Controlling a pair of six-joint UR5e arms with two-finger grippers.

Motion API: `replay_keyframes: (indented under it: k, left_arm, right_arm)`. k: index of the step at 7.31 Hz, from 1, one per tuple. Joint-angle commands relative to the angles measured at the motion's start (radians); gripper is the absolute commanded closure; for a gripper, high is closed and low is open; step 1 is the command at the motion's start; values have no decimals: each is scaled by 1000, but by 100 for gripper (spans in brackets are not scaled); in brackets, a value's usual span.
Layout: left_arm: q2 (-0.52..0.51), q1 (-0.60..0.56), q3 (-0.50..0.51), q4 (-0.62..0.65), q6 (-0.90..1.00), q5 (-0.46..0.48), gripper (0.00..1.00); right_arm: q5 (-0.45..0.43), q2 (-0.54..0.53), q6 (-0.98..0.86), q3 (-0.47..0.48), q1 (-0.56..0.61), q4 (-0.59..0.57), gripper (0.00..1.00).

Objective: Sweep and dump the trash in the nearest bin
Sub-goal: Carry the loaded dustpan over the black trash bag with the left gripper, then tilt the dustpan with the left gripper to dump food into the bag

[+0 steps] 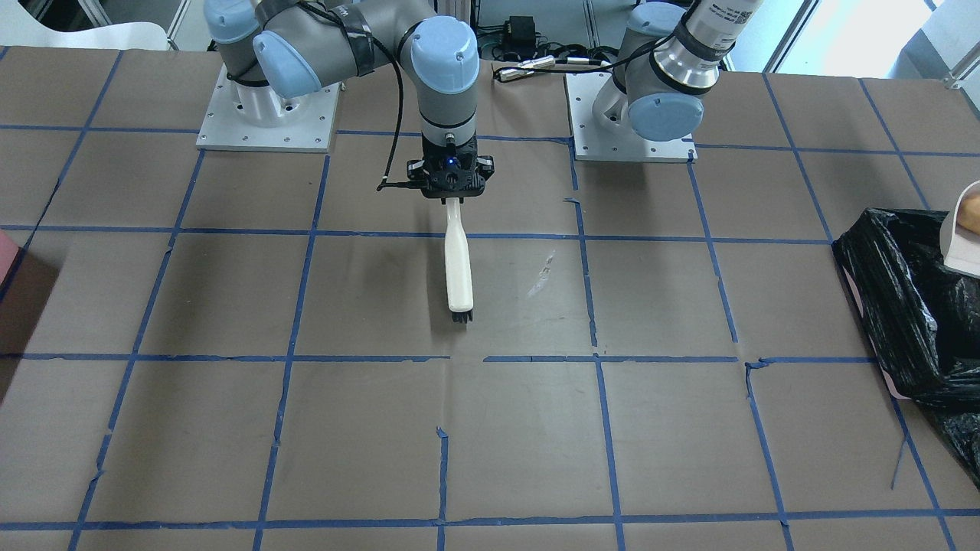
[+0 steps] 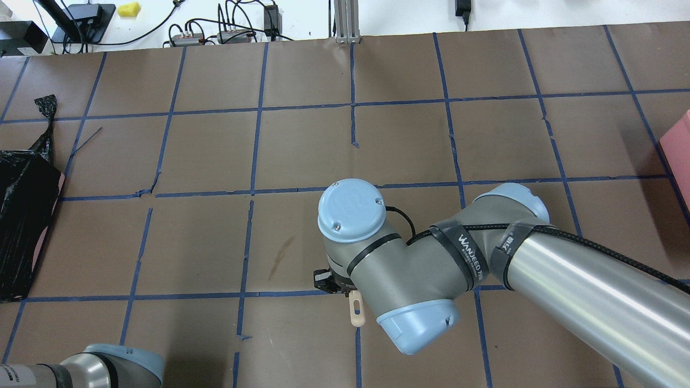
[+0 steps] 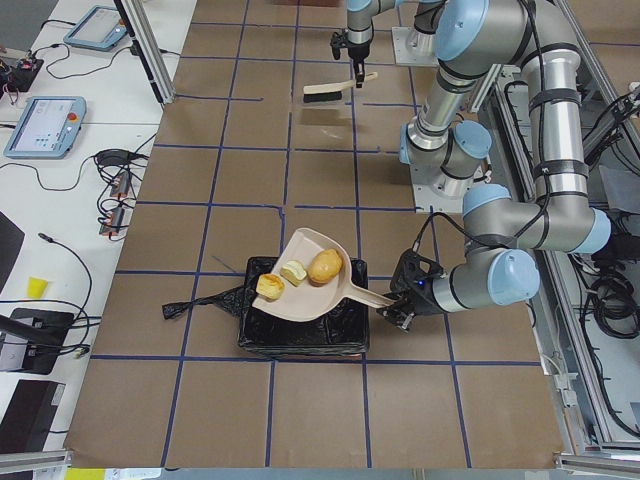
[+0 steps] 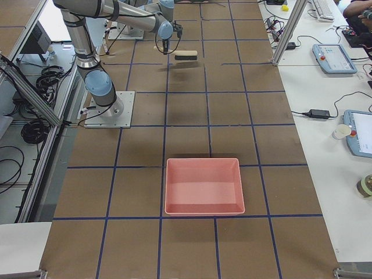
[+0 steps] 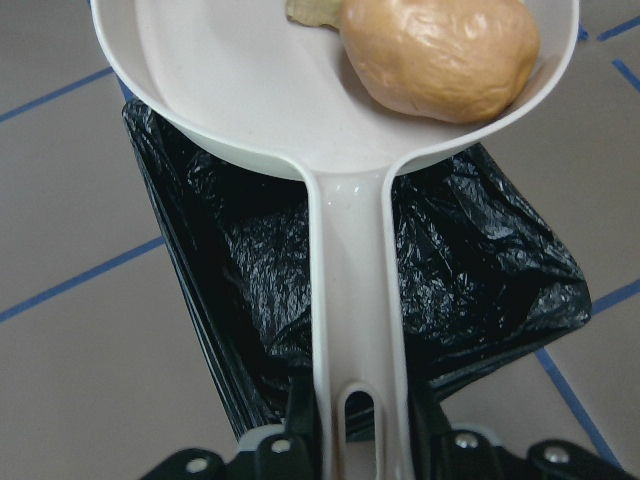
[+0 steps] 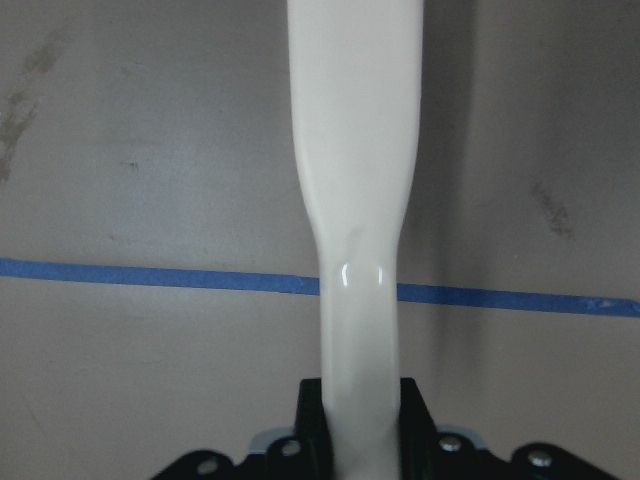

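The brown table [image 1: 230, 306] carries a grid of blue tape [image 1: 383, 357], the bin [image 1: 896, 306] is glossy black, the dustpan [image 5: 250, 90] cream, the tray [image 4: 203, 186] pink

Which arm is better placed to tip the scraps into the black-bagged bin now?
Left. The left gripper grips the dustpan, which holds the scraps right over the bin. The right gripper holds only the brush, far off mid-table.
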Motion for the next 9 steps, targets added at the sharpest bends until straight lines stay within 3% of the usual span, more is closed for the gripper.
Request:
replay_keyframes:
  k: [1,6,9]
  left_arm:
    - [-14,12,-7,6,-7,88,100]
    - [0,-46,28,63,-108,298,100]
    - [0,-51,70,76,-112,343,100]
  right_arm:
    - [-4,9,13,49,9,-17,83]
    - [-2,1,25,14,1,-51,82]
    - [-6,0,24,14,-4,-44,82]
